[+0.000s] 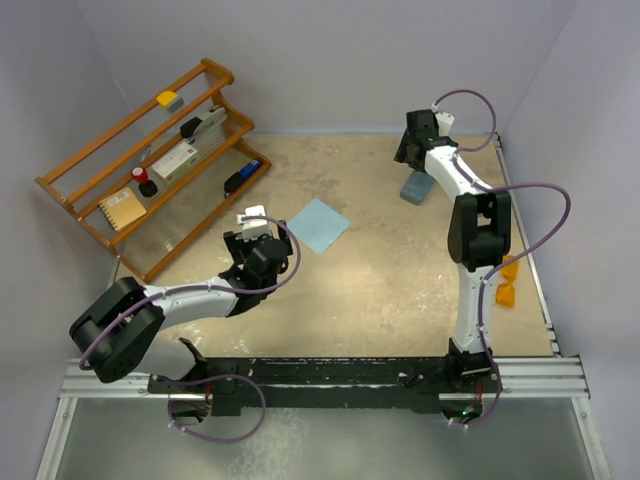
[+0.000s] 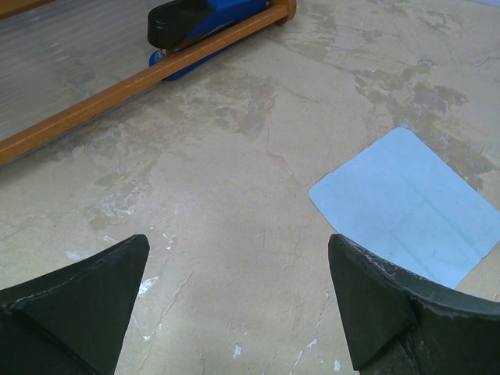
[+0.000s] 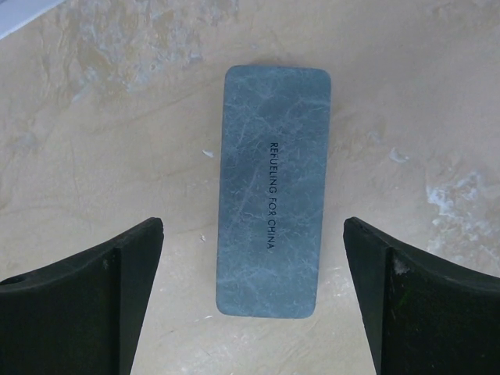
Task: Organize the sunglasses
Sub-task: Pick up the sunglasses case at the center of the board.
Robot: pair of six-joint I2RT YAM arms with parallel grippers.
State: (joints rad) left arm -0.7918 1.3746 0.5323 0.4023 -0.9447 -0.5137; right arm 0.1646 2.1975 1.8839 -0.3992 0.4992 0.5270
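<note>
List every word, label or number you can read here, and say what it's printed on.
"REFUELING FOR CHINA": runs lengthwise on the grey-blue case.
White box on the wooden rack: markings too small to read.
Nothing else is legible.

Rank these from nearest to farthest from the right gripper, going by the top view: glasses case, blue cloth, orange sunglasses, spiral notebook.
From the right gripper:
1. Grey-blue glasses case, right beside it at the far right of the table.
2. Light blue cloth, at the table centre.
3. Orange sunglasses, at the right edge, behind the right arm.
4. Spiral notebook, far left on the wooden rack.
</note>
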